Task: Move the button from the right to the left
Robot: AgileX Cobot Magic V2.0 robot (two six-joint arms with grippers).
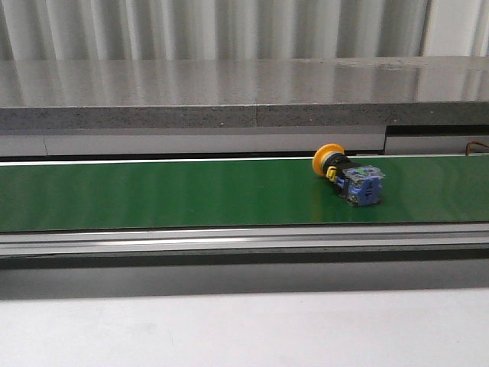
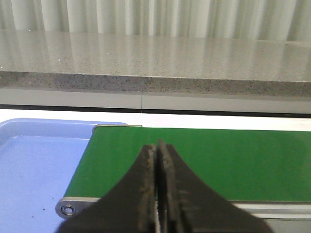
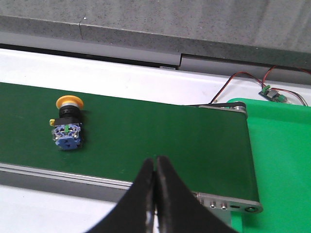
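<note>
The button point(image 1: 348, 173) lies on its side on the green conveyor belt point(image 1: 153, 195), right of centre, yellow cap toward the far edge and blue-and-clear block toward the near edge. It also shows in the right wrist view point(image 3: 67, 125). My right gripper point(image 3: 155, 162) is shut and empty, over the belt's near edge, well to the button's right. My left gripper point(image 2: 158, 148) is shut and empty, over the belt's left end. Neither gripper shows in the front view.
A blue tray point(image 2: 39, 170) sits past the belt's left end. A green tray point(image 3: 282, 160) sits past its right end, with a small circuit board and wires point(image 3: 272, 92) behind. A grey stone ledge point(image 1: 229, 92) runs behind the belt.
</note>
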